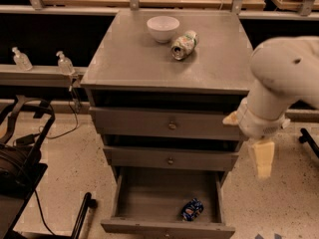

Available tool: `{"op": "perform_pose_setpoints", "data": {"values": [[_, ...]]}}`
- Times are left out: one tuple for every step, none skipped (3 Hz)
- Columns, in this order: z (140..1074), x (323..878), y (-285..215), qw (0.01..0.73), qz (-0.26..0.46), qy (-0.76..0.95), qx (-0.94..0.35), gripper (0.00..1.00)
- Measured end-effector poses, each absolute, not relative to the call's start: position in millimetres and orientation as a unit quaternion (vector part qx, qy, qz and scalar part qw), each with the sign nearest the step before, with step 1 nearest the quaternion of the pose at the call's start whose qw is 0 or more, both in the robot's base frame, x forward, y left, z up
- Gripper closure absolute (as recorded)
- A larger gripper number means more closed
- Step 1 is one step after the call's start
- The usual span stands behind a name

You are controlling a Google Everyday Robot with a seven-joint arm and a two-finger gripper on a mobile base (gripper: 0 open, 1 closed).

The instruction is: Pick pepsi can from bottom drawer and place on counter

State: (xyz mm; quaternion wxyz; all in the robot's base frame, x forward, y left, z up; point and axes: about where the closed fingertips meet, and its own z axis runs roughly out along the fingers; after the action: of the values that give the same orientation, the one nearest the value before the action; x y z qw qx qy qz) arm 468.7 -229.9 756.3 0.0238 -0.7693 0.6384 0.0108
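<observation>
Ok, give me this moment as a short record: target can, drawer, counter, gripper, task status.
pepsi can: lying on its side in the bottom drawer, near the front, right of centre
bottom drawer: pulled open
counter: holds a white bowl and a pale green can lying on its side, both toward the back
gripper: pointing down, right of the cabinet, higher than the bottom drawer, apart from the pepsi can
status: pepsi can not yet picked
</observation>
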Motion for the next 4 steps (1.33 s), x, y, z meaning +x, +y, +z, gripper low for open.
{"op": "perform_pose_setpoints", "data": {"values": [[676,461,-255,-0.004,-0.049,0.614,-0.788,0.0],[680,469,-252,0.009,-0.057,0.612,-0.789,0.0],[658,461,-256,0.007,-0.045,0.62,-0.783,0.0],[595,437,-265,0.024,-0.064,0.614,-0.786,0.0]]}}
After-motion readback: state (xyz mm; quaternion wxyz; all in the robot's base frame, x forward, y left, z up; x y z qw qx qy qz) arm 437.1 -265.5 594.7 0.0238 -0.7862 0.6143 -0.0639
